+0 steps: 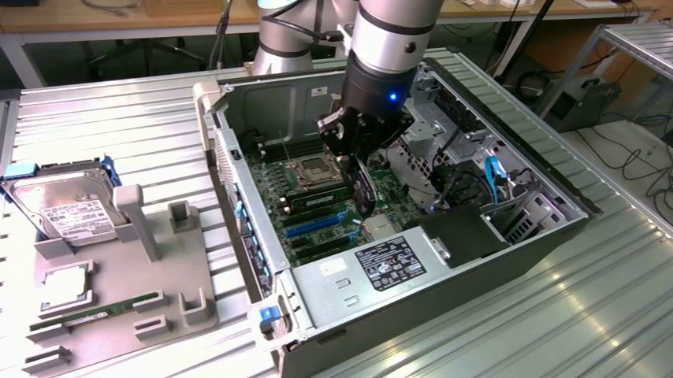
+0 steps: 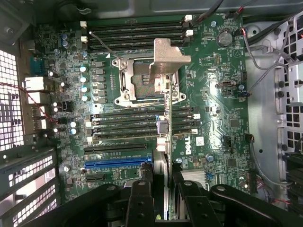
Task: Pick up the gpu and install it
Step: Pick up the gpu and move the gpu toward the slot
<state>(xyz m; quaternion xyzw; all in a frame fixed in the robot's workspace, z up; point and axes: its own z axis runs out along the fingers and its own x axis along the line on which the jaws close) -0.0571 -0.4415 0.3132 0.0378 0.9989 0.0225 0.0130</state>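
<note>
Exterior view: the gripper point(image 1: 363, 146) is hanging inside the open computer case point(image 1: 547, 209), fingers point(image 2: 140, 203) pinching the gpu point(image 1: 365, 187) edge-on, bracket leading, over the motherboard point(image 2: 208, 99), likely for lining up with the blue slot point(image 2: 116, 161).

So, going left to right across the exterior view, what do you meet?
Hard drive → grey fixture tray → case's near wall → CPU socket → gripper holding the gpu → blue cable
</note>
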